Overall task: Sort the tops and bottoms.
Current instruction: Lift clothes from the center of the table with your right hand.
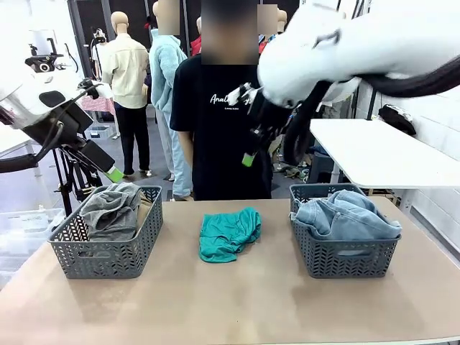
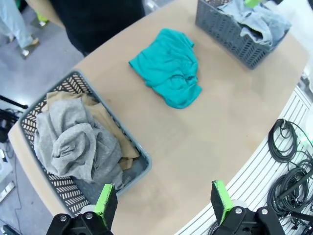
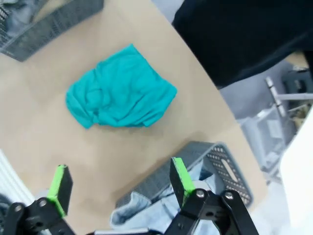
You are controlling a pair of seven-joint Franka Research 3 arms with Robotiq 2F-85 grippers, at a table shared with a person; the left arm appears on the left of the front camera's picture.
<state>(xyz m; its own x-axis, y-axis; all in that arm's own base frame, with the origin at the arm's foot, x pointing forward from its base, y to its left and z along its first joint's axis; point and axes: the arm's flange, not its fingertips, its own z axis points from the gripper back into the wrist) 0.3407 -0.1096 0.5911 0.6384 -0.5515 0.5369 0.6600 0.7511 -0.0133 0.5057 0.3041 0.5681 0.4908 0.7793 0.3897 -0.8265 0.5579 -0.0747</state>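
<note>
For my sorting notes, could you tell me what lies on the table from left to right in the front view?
Left basket holding the grey top → teal top lying on the table → right basket holding the jeans.

Bench (image 1: 237, 302): tan top, matt, smooth, faint scuffs.
Left basket (image 1: 108, 251), lower left of the front view: dark grey plastic lattice, dull sheen.
Right basket (image 1: 343, 255): same plastic weave.
Grey top (image 2: 73, 142): soft heathered knit cloth, crumpled, matt.
Tan top (image 2: 105, 122) beneath it: plain woven cloth, flat finish.
Teal top (image 1: 228, 233), frame centre: thin soft cloth, wrinkled, matt.
Jeans (image 1: 345, 215): faded light blue denim, thick, seamed.
Left gripper (image 2: 164, 203) fingers (image 2: 106, 203): black hard plastic or metal, satin, with green rubbery pads.
Right gripper (image 3: 117, 183): same finish.
Arm shells (image 1: 374, 43): glossy white plastic.
</note>
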